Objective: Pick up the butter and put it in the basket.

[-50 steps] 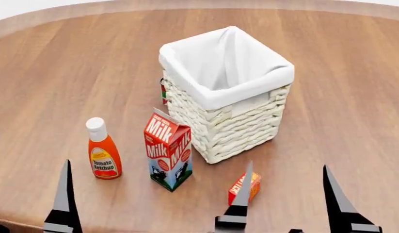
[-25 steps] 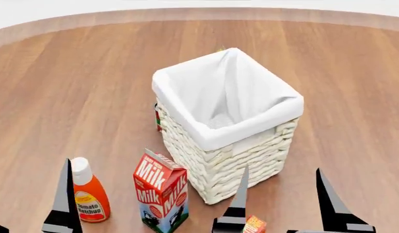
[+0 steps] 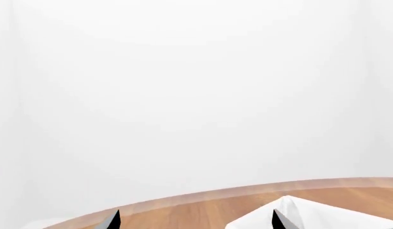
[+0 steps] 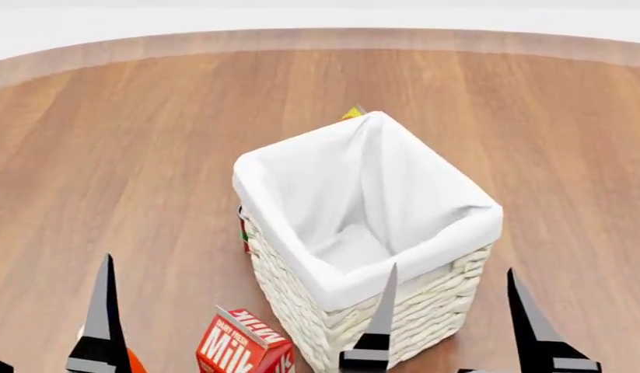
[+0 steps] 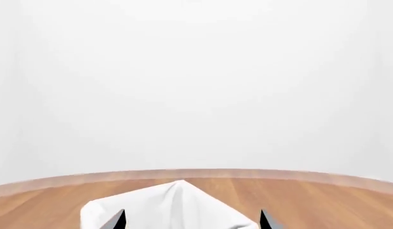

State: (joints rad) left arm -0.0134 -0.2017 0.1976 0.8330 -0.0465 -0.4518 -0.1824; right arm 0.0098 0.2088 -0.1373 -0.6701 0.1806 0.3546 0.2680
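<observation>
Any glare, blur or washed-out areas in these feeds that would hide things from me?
Head view: sharp and evenly lit, no glare; soft shadow inside the basket; milk carton cut by the frame's edge. Left wrist view: mostly featureless white background, only a strip of table showing. Right wrist view: the same, basket lining white against white.

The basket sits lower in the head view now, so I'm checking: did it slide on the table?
No. The basket keeps its place beside the Milk carton; both dropped down the frame together, so the camera moved, not the basket.
</observation>
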